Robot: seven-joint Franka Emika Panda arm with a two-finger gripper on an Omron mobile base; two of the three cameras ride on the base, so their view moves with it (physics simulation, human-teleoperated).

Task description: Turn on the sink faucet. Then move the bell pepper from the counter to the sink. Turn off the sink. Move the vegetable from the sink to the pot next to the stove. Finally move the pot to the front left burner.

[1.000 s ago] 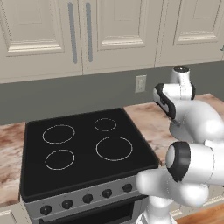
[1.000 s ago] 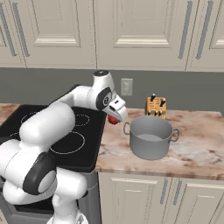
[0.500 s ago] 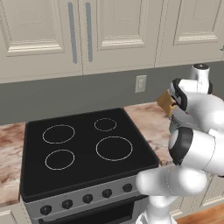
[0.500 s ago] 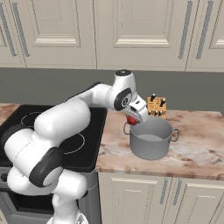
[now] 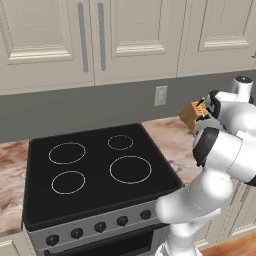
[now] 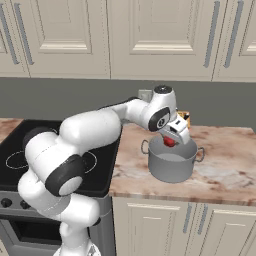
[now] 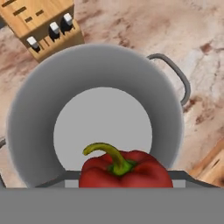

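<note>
Gripper is clamped on the small glossy red bell pepper, green stem up, and hangs just over the mouth of the round light grey metal pot with two loop handles. Directly below the gripper the pot's flat bare bottom shows; the pot sits on the pinkish-beige marble-patterned tabletop. Beyond the gripper stands a wooden knife block near the pot rim; the black glass cooktop with ring burner marks is off to the arm's base side.
</note>
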